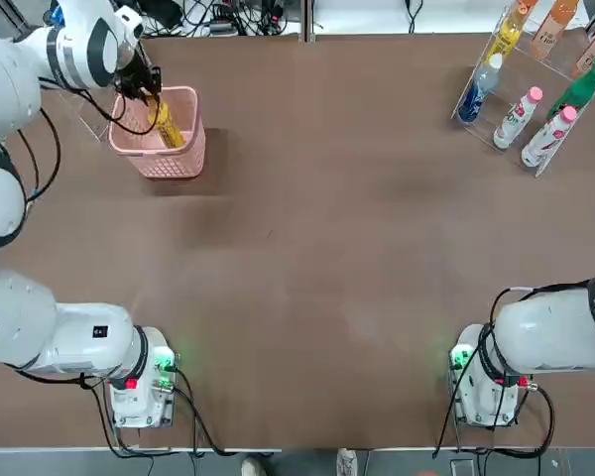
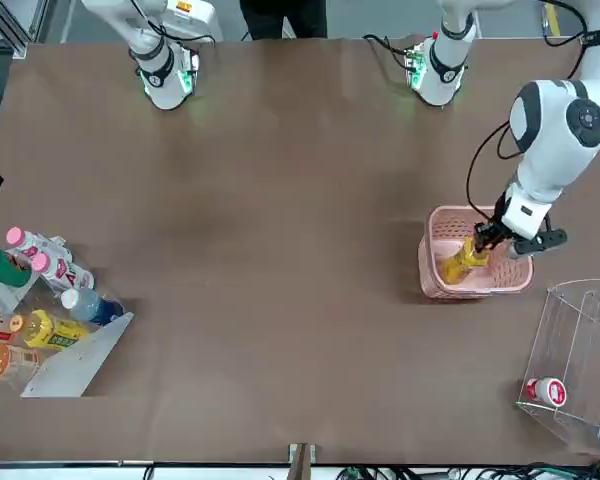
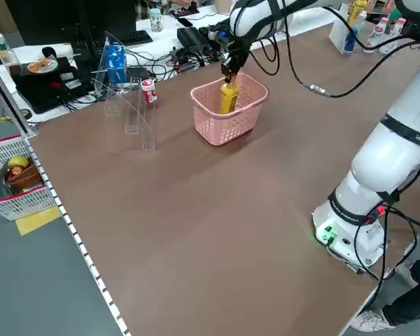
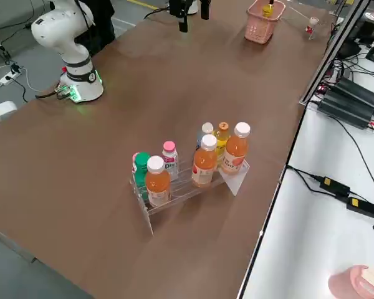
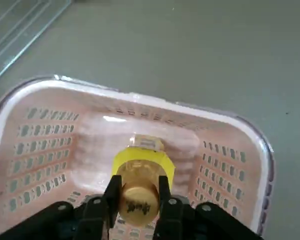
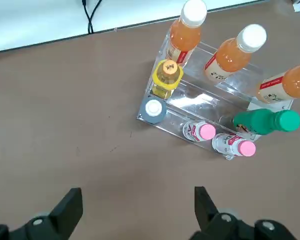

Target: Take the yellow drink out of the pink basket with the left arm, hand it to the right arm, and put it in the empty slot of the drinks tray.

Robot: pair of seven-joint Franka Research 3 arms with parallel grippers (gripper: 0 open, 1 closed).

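Slim yellow plastic bottle [image 5: 144, 167], likely smooth, firm, light, is pinched at cap by left fingers [image 5: 141, 202] inside pink mesh basket [image 5: 42, 107]; body grip advised for right fingers [image 6: 139, 212], spread near drinks tray [image 6: 202, 97].

the left arm [image 1: 64, 59], upper left of the top view, is glossy white with rounded links, grey joint caps, looping black cables [image 1: 55, 154] and a small black square marking [image 1: 100, 332]. the right arm [image 1: 560, 332], lower right there, is white too, with green [image 1: 461, 357] and red lights [image 1: 523, 381] on its base. the left gripper [image 5: 141, 177], bottom centre of its wrist view, and the right gripper [image 6: 138, 189], bottom of its own, are matte black with silvery screws.
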